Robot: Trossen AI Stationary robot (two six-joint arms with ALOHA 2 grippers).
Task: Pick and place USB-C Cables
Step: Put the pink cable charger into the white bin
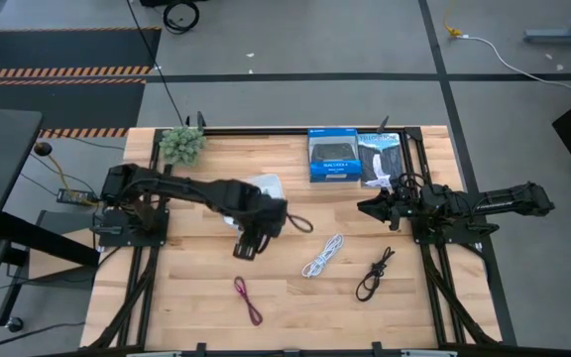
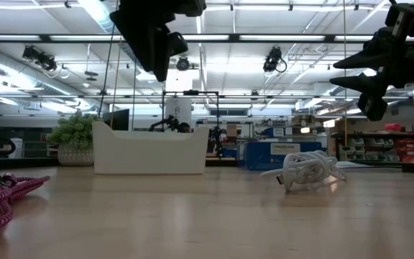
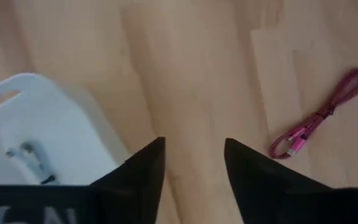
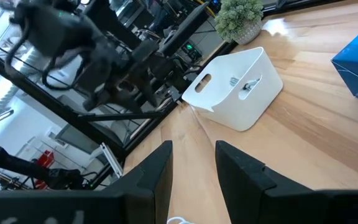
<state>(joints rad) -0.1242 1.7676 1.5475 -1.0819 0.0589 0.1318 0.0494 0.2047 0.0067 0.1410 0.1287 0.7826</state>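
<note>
Overhead view and both wrist views share the white tray (image 4: 241, 87).

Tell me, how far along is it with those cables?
One done: the grey cable lies in the tray. Nothing in hand: the left gripper hovers open beside the tray, the right gripper waits open. Left: maroon cable, white cable, black cable.
</note>
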